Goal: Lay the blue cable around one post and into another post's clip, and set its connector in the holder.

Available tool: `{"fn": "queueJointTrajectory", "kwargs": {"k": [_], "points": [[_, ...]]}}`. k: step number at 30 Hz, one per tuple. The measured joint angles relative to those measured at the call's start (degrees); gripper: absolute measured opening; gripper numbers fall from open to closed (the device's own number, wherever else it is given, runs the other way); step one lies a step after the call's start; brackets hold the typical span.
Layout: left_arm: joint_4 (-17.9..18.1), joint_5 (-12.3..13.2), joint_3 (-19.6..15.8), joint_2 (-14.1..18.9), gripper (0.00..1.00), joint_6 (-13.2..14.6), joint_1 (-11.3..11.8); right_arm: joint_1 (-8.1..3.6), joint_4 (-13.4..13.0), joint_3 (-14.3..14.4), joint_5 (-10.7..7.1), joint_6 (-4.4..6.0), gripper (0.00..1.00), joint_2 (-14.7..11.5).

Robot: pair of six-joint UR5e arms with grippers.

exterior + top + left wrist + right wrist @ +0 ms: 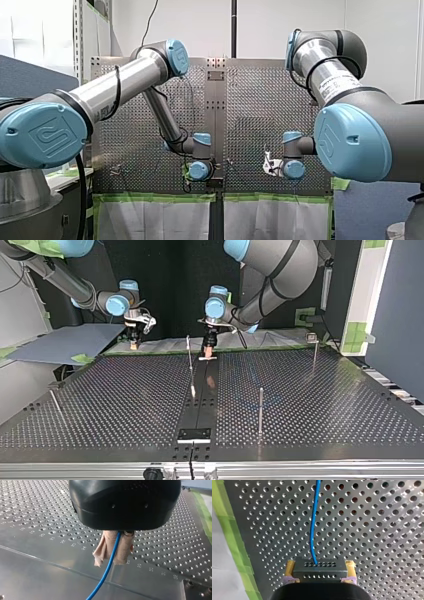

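In the left wrist view my left gripper (115, 560) is shut on the blue cable (107, 568), pinched between beige pads (123, 552); the cable runs on ahead over the smooth metal strip. In the right wrist view my right gripper (320, 565) is shut on the dark connector (319, 570) between yellow pads (290, 567), with the blue cable (313, 525) leaving its front face. In the top view my left gripper (209, 347) hangs at the far middle of the table and my right gripper (134, 341) at the far left. The black holder (195, 434) lies at the near edge.
Thin metal posts stand on the table: one at the middle (189, 362), one nearer on the right (261, 410), one at the far right (314, 352), a leaning one at the near left (55, 402). Green tape (234, 545) edges the plate.
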Motion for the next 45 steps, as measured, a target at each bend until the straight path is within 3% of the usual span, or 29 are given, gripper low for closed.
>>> {"fn": "queueJointTrajectory", "kwargs": {"k": [14,15,16,17,18,19,20,21,22,23,33,40,45], "points": [[-1.09,-0.22,1.94,-2.21,0.02,0.54,-0.26,-0.8,0.63,-1.37,0.48,0.08,0.05,0.15],[-1.16,-0.13,2.06,-2.21,0.11,0.51,-0.23,-0.81,0.67,-1.37,0.46,0.08,0.05,0.16],[-1.23,0.11,2.19,-2.16,0.11,0.49,-0.18,-0.82,0.74,-1.38,0.44,0.1,0.05,0.17],[-1.29,0.36,2.25,-2.12,0.19,0.5,-0.15,-0.84,0.81,-1.38,0.42,0.12,0.05,0.17],[-1.36,0.66,2.29,-2.09,0.33,0.52,-0.13,-0.85,0.89,-1.4,0.4,0.13,0.05,0.17],[-1.42,1.1,2.33,-2.07,0.33,0.55,-0.09,-0.86,1.02,-1.4,0.38,0.14,0.05,0.18],[-1.47,1.45,2.35,-2.05,0.69,0.57,-0.06,-0.87,1.12,-1.41,0.37,0.14,0.05,0.17],[-1.56,1.84,2.34,-2.02,0.78,0.6,-0.02,-0.9,1.24,-1.41,0.37,0.14,0.05,0.18],[-1.73,2.37,2.33,-1.96,0.78,0.66,0.03,-0.92,1.39,-1.42,0.37,0.15,0.05,0.18],[-1.96,2.77,2.32,-1.9,1.0,0.69,0.07,-0.94,1.52,-1.41,0.37,0.15,0.05,0.2],[-6.07,5.27,1.2,-0.32,1.0,3.61,0.26,-0.98,2.5,-1.39,0.39,0.17,0.05,0.22],[-9.56,5.76,-2.52,3.34,1.0,7.29,0.56,-0.99,3.29,-1.4,0.45,0.13,0.05,0.24],[-10.31,6.14,-4.51,5.07,1.0,8.34,0.55,-1.0,3.54,-1.38,0.5,0.23,0.05,0.26]]}}
